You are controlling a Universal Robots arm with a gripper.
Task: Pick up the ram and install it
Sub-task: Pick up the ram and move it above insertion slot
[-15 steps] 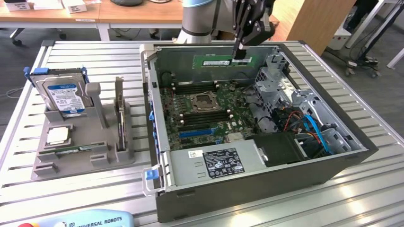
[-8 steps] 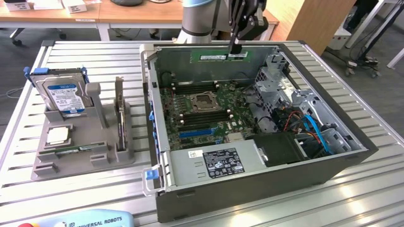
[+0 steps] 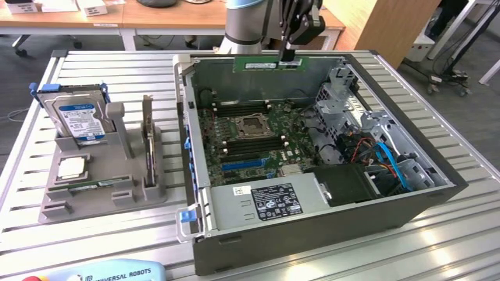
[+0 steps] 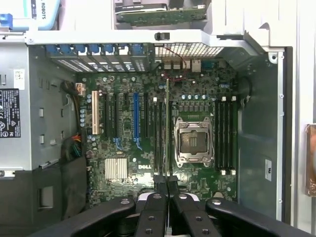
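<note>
Since the ram [image 3: 266, 63] is pinched near one end rather than at its middle, my main worry is tilt. I reckon the long free end could sag or swing in the grip. Then the stick would meet a slot crooked, one corner digging in before the other. Pressing down on that could flex the motherboard [image 3: 250, 140] or scrape the contacts. The memory slots [image 4: 159, 133] also sit right beside the open CPU socket [image 4: 191, 142], so a small sideways error puts the stick's edge on something delicate. I can't tell whether the slot latches are flipped back, and a closed latch would block it too.

As for the gripper [image 3: 287, 57], it's closed nearly all the way, clamped on the ram's top edge toward the exterior view's right end of the stick. In the wrist view the fingers [image 4: 159, 190] meet around a thin line, which is the stick seen edge-on over the slots.

The ram hangs level in the air above the inside of the open computer case [image 3: 437, 193], toward the counter's [image 3: 117, 234] far edge and well clear of the board. The grey parts stand [image 3: 102, 196] with the hard drive [image 3: 76, 117] sits near the counter's edge on the exterior view's left.
</note>
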